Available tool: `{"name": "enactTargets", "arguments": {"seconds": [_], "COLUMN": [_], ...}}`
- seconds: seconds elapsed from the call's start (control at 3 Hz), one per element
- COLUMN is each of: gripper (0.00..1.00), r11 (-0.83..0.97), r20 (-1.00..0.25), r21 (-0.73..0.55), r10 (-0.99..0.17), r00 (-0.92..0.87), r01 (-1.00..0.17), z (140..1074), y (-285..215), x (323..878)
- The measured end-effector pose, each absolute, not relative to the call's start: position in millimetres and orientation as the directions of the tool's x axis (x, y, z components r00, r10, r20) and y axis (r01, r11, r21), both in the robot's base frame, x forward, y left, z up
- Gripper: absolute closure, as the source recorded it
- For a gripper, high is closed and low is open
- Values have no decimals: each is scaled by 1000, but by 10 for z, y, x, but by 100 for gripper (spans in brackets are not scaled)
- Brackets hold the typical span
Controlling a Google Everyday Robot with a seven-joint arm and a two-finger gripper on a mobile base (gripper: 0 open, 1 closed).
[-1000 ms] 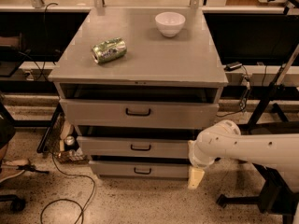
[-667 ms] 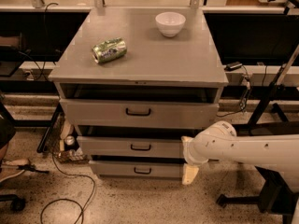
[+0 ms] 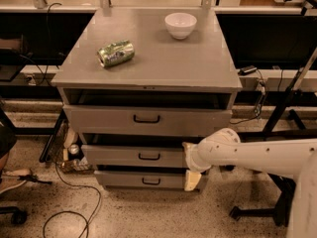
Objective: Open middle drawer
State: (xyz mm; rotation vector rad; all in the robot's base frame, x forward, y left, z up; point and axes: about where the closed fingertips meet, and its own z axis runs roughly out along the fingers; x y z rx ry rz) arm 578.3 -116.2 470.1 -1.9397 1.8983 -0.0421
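Middle drawer (image 3: 114, 156), wide grey metal with small black handle (image 3: 149, 156): not yet pulled out. White gripper (image 3: 189, 163) at its right end, fingers (image 3: 192, 180) spread, empty; grasp and pull remaining.

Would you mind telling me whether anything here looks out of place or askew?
The green can lies tipped on its side on the cabinet top. The top drawer looks pulled out a little. The gripper is at the right end of the middle drawer, well aside of its handle.
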Motion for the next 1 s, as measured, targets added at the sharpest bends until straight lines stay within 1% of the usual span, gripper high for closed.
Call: {"name": "enactTargets", "arguments": {"seconds": [1.0], "gripper": [0], "r11": [61], "r20": [-353], "r21": [-285], "r10": [-935], "r00": [46], "r01": [-957], "z": [4256], "y": [-950], "x": [6387]}}
